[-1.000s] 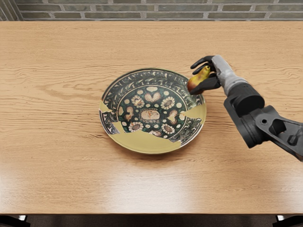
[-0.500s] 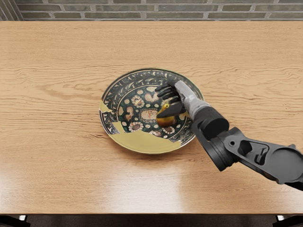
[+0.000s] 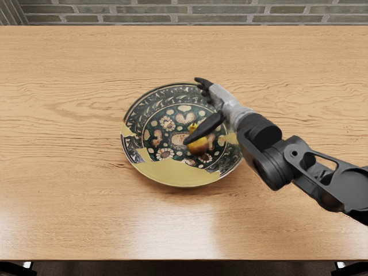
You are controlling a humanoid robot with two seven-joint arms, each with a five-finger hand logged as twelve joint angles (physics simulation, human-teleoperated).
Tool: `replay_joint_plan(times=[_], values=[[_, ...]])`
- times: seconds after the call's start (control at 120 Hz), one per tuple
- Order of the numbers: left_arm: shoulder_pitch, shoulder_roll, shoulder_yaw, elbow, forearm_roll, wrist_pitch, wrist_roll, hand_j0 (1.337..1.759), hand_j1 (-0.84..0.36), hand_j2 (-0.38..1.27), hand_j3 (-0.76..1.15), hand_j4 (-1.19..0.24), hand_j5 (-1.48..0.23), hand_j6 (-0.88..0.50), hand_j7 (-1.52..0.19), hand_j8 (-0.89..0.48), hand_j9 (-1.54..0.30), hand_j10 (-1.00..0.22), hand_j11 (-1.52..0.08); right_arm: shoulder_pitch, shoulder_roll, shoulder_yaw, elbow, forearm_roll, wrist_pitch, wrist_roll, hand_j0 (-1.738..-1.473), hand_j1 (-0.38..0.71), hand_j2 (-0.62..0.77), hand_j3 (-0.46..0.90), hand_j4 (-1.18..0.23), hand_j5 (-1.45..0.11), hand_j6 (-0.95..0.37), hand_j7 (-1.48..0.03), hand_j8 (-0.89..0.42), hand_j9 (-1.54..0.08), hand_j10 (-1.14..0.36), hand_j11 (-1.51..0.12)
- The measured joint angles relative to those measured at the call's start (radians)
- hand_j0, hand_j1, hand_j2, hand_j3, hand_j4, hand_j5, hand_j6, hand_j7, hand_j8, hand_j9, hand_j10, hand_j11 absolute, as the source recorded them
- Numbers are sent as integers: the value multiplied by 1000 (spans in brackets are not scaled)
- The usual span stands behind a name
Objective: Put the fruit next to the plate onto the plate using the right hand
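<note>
Fruit [image 3: 198, 145], yellow-orange w/ a reddish side, now lies inside the plate [image 3: 172, 172], on the painted well just right of plate centre, well inside the rim. A sec ago it was clamped in the right hand [image 3: 214, 106] at the plate's upper-right rim, not yet over the well. Half a sec ago the hand had it over the well, fingers curled round it. Now the grip is gone: the hand is wide, holding nothing. One dark finger points up past the plate's far rim; another stretches down-left, right over the fruit's top. Can't tell if that finger brushes the fruit or just hangs above it.

So, judging from this: the release is done and the fruit looks to be resting on the plate, i.e. the placing step seems complete. What's left is prob. only pulling the hand clear. Risk: the low finger could nudge the fruit and roll it toward the rim, so a lift straight up before retreating right seems safer.

Right arm [image 3: 276, 158] runs from the plate's right side off to the lower right. Bench [image 3: 69, 201] is light wood under the plate; brick wall [image 3: 172, 11] behind. Left arm not visible.
</note>
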State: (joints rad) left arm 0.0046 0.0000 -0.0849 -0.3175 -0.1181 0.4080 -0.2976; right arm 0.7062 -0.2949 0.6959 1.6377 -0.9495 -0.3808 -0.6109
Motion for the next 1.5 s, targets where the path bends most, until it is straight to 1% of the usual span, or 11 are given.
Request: replay_joint_plan(times=[0.108,0.142,0.233,0.3,0.375,0.55,0.65,0.825,0.958,1.133,1.5], values=[[0,0,0,0,0,0,0,1658,349,0,0,0,0,0,0,0,0,0,0,-72,-61,207,-12,270,340,13,-1658,-325,8,0,-23,-31,-23,-30,-18,-31,-19,-30],[0,0,0,0,0,0,0,1658,349,0,0,0,0,0,0,0,0,0,0,-95,-72,262,-17,339,445,17,-1658,-329,7,0,-18,-27,-19,-26,-15,-26,13,-26],[0,0,0,0,0,0,0,1658,349,0,0,0,0,0,0,0,0,0,0,-144,-88,379,-25,493,727,22,-1658,-336,4,0,-12,-17,-12,-16,-9,-17,10,-16],[0,0,0,0,0,0,0,1658,349,0,0,0,0,0,0,0,0,0,0,-162,-94,423,-29,574,852,23,-1658,-340,3,0,-8,-12,-9,-12,-6,-12,7,-12],[0,0,0,0,0,0,0,1658,349,0,0,0,0,0,0,0,0,0,0,-178,-97,449,-46,654,924,24,-1658,-343,2,0,-6,-8,-6,-8,-4,-8,5,-8],[0,0,0,0,0,0,0,1658,349,0,0,0,0,0,0,0,0,0,0,-207,-100,484,-85,764,979,25,-1658,-346,1,0,-2,-4,-2,-3,-2,-4,2,-3],[0,0,0,0,0,0,0,1658,349,0,0,0,0,0,0,0,0,0,0,-252,-103,499,-108,835,987,25,-1658,-348,1,0,-1,-2,-1,-2,-1,-2,1,-2],[0,0,0,0,0,0,0,1658,349,0,0,0,0,0,0,0,0,0,0,-432,-109,630,-135,919,991,25,-1658,-349,1,0,0,-1,0,-1,0,-1,1,-1],[0,0,0,0,0,0,0,1658,349,0,0,0,0,0,0,0,0,0,0,-519,-124,708,-140,961,991,25,-1658,-349,1,0,0,0,0,0,0,0,1,0],[0,0,0,0,0,0,0,1658,349,0,0,0,0,0,0,0,0,0,0,-664,-202,842,-142,1041,992,25,-1658,-349,1,0,0,0,1,0,1,0,1,0],[10,0,0,-13,0,0,-1,1658,349,0,0,0,0,0,0,0,0,0,0,-736,-277,908,-142,1080,992,25,-1658,-349,1,0,0,0,1,0,1,0,1,0]])
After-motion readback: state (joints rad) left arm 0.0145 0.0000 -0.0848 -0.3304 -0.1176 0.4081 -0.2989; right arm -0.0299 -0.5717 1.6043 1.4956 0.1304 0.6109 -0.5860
